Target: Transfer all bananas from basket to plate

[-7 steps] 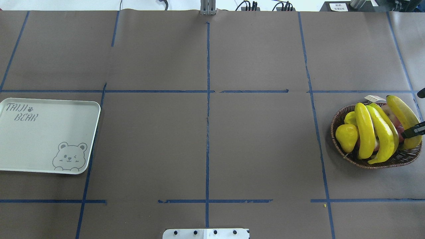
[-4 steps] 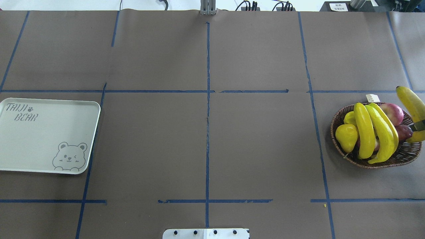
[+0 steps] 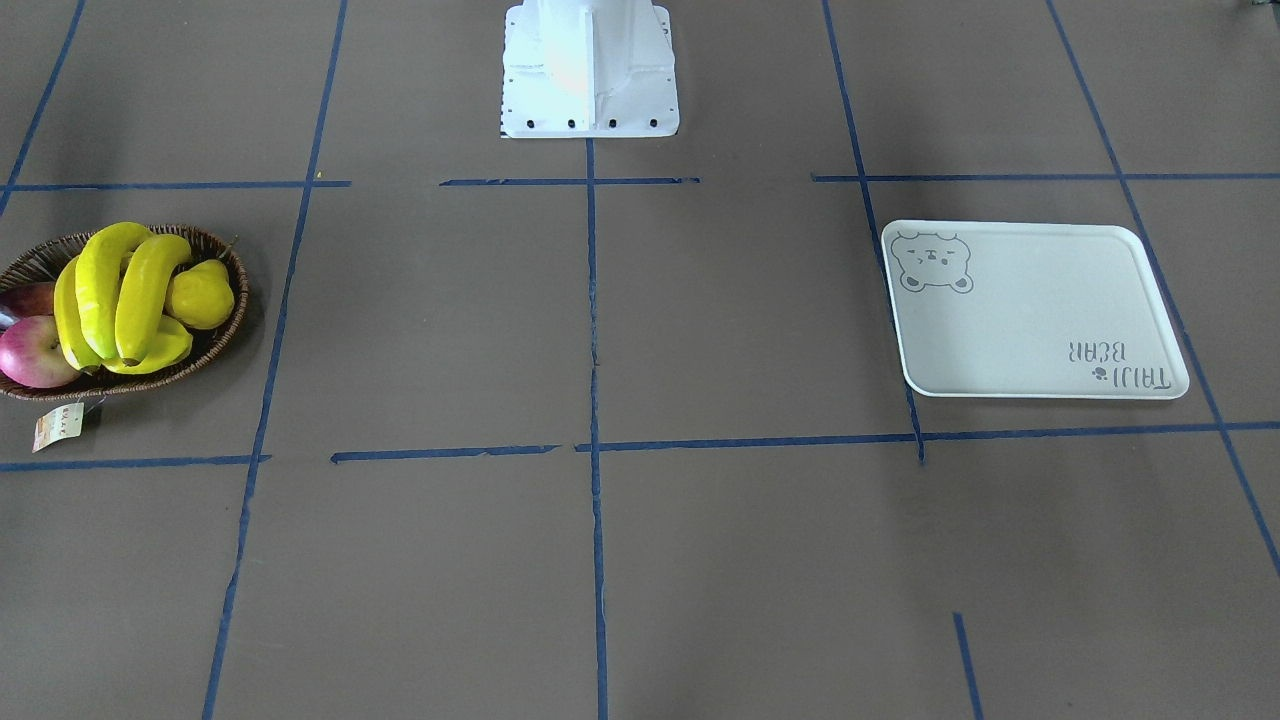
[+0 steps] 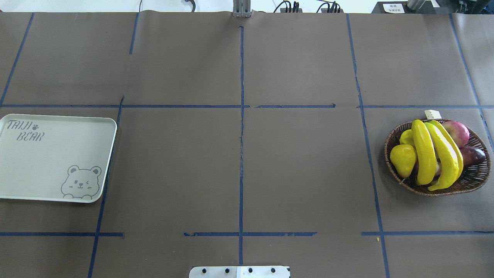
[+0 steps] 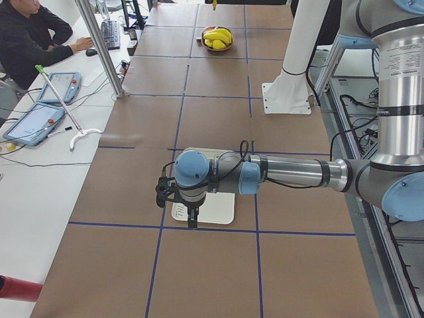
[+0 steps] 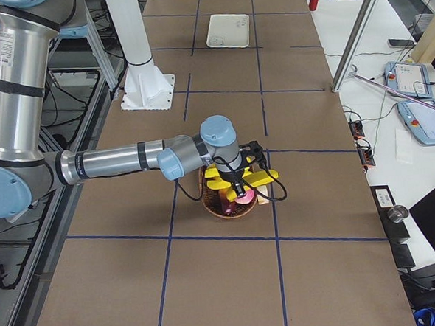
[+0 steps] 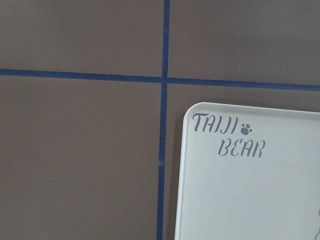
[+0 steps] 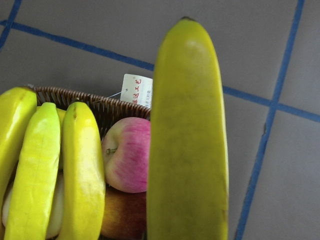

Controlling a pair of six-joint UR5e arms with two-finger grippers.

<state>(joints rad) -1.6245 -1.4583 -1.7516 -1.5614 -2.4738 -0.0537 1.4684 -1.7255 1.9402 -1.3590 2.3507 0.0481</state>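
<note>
The wicker basket sits at the table's right edge with three yellow bananas lying across it. A fourth banana fills the right wrist view, raised above the basket rim. In the exterior right view my right gripper hangs over the basket, holding that banana. The pale bear-print plate lies bare at the far left. My left gripper hovers above the plate's edge, open and empty.
A yellow pear, a red apple and a dark purple fruit share the basket, with a paper tag behind it. The white robot base stands mid-table. A person sits at a side desk.
The banana at the basket's right side has lifted up and passed out of the overhead view on the right, uncovering the apple and the dark fruit. The black fingertip has left that view too.
</note>
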